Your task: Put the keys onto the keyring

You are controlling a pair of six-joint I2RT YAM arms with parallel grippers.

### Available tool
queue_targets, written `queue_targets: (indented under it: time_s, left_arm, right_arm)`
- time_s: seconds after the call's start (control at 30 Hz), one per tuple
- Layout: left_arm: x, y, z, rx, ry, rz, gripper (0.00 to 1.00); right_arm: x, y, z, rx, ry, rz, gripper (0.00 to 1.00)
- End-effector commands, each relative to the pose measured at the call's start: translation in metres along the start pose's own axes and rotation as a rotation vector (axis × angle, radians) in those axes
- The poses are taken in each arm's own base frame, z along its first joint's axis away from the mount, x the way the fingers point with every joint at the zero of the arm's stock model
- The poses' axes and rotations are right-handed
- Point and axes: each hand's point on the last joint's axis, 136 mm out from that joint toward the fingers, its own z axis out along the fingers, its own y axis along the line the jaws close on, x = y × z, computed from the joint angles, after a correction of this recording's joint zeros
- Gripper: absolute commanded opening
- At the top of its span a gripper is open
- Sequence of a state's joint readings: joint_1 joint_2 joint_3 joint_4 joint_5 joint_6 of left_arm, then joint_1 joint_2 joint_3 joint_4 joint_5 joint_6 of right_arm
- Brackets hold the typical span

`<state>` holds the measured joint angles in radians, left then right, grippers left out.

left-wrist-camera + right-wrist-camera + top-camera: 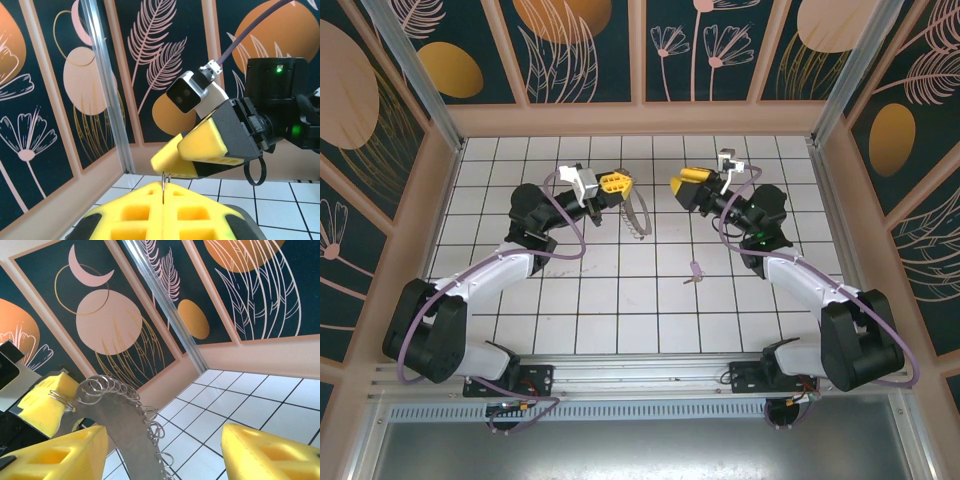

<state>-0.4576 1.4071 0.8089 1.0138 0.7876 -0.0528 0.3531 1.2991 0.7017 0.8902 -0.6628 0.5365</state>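
The keyring [639, 220] is a grey band edged with small metal rings, and it hangs from my left gripper [617, 183] above the back of the tiled floor. In the left wrist view that gripper [164, 200] is shut on one thin wire ring of the keyring [164, 186]. My right gripper [678, 183] faces it from the right, close by. Its yellow fingers [55, 455] stand wide apart in the right wrist view, so the right gripper [165, 460] is open, with the band [120, 425] near its left finger. The keys [695, 271] lie as one small pale piece on the floor, below the right gripper.
Pink-framed patterned walls enclose the white tiled floor [620, 310] on three sides. A metal post [102, 85] stands at the back left corner. Both arm bases sit on a rail [640, 375] at the near edge.
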Motion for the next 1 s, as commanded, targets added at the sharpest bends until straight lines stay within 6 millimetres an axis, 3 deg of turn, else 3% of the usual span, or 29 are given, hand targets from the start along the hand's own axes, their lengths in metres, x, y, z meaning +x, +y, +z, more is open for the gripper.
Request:
queue_targets:
  time_s: [0.0,0.27,0.47,0.73,0.97]
  left_arm:
    - [-0.036,-0.012,0.000,0.057,-0.104,0.111,0.00]
    - [-0.037,-0.010,0.003,0.041,-0.103,0.126,0.00]
    - [-0.036,0.001,0.002,-0.031,-0.092,0.119,0.00]
    - [-0.032,0.022,-0.006,-0.174,-0.070,0.056,0.00]
    - [-0.034,0.016,-0.019,-0.211,-0.102,0.012,0.00]
  right_arm:
    - [0.008,-0.001,-0.003,-0.012,0.017,-0.018,0.61]
    - [0.027,-0.033,-0.011,0.167,0.067,0.087,0.61]
    - [0.058,-0.065,-0.039,0.388,0.118,0.188,0.61]
    - [0.122,-0.109,-0.095,0.751,0.248,0.383,0.59]
    - [0.183,-0.120,-0.137,0.912,0.392,0.431,0.52]
